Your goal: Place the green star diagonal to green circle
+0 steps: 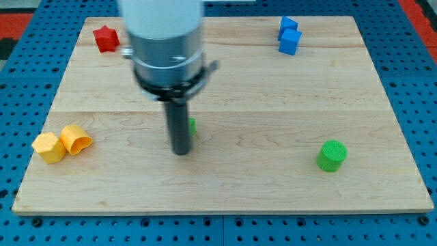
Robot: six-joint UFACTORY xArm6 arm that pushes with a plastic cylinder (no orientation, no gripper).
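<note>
Camera view: wooden board (225, 184) on a blue pegboard, my arm coming in from 12 o'clock. The arm carries no pincer, so there is no jaw state to record; it ends in a dark rod, and my tip (181, 152) rests on the board left of centre. The green star (192, 126) is almost wholly hidden behind the rod; only a sliver of green shows at the rod's 3 o'clock edge, so its shape cannot be confirmed here and I take it as the star from the task. Tip and star look touching or just beside each other; which, I cannot tell. The green circle (332, 156), a short cylinder, stands well apart at about 3 to 4 o'clock from the tip, near the board's right side. Judgement: the tip sits on the star's near side because a push from there would carry it up the board; to end diagonal, the star should stop off a corner of the circle, not level with it. Bystanders: red star (105, 38) at 10 o'clock, two blue blocks (289, 35) touching at 1 o'clock, two yellow blocks (61, 143) touching at 9 o'clock. None lies on the likely path.
</note>
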